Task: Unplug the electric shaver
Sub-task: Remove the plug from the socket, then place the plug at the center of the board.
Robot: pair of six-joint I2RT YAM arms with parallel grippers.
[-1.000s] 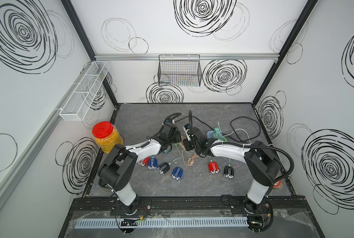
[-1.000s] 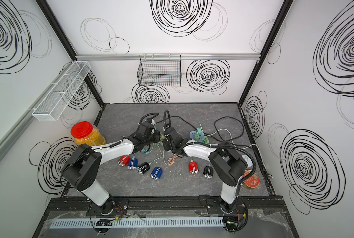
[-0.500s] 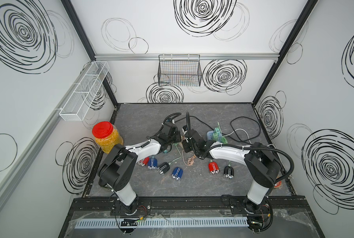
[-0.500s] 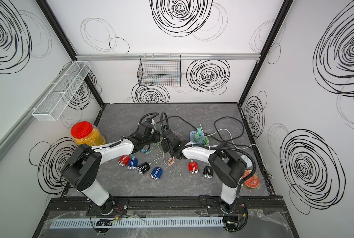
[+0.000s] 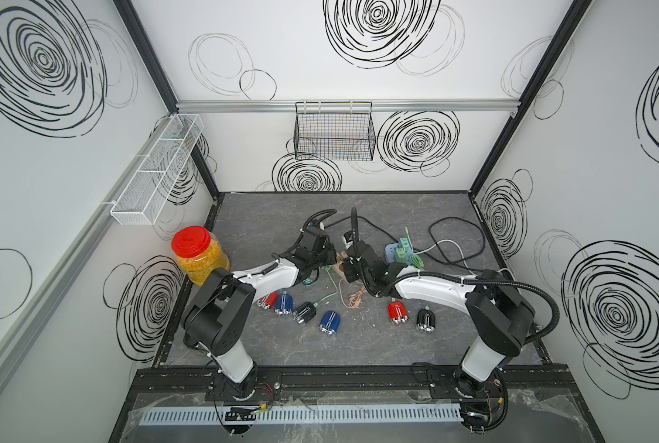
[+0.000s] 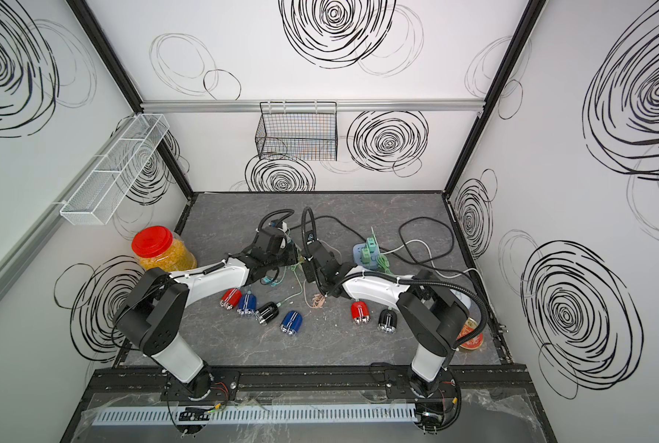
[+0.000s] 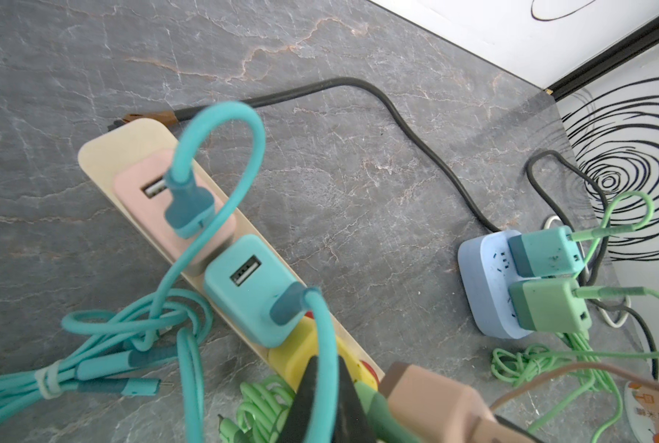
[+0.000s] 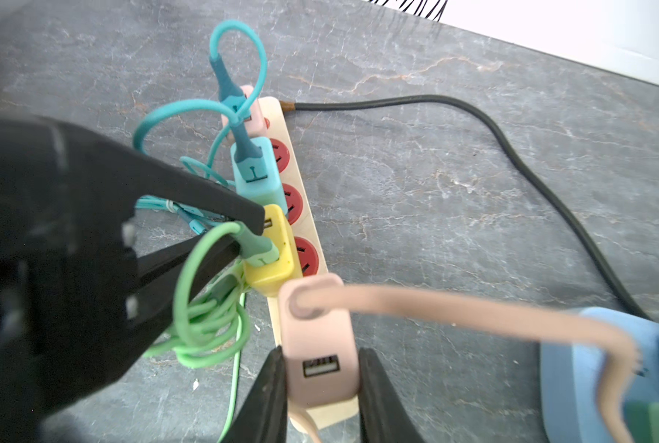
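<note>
Beige power strip (image 7: 120, 142) on the grey desk (image 8: 473, 191). Right claw (image 8: 320, 351) is clamped on the pink-tan adapter (image 8: 320, 326) at the strip end, one finger flat on each side. Reads as bracing the strip.

Left claw (image 8: 248, 234) comes in from the side with a narrow gap. Its fingers straddle the green USB plug (image 8: 259, 251) seated in the yellow adapter (image 8: 280, 268), the next block along from the right claw. Can't tell if the pads really pinch the plug or only flank it. Light green cable (image 8: 205, 326) loops and coils just below the left claw.

Task thing: black shaver (image 5: 305, 312) lies on the desk, back toward the robot base from the left claw, well apart from both claws, untouched. In a top view a thin green lead seems to end at its tip, so this plug likely feeds it. Not certain.

Step in hand: getting hold of the plug; plug not yet out.

Next move: firm pinch on the plug body, not the cable. Pull straight out of the yellow adapter while the right claw holds the strip down so it doesn't lift. Teal cable (image 7: 322, 345) crosses close by the left claw, so there's a snag risk.
</note>
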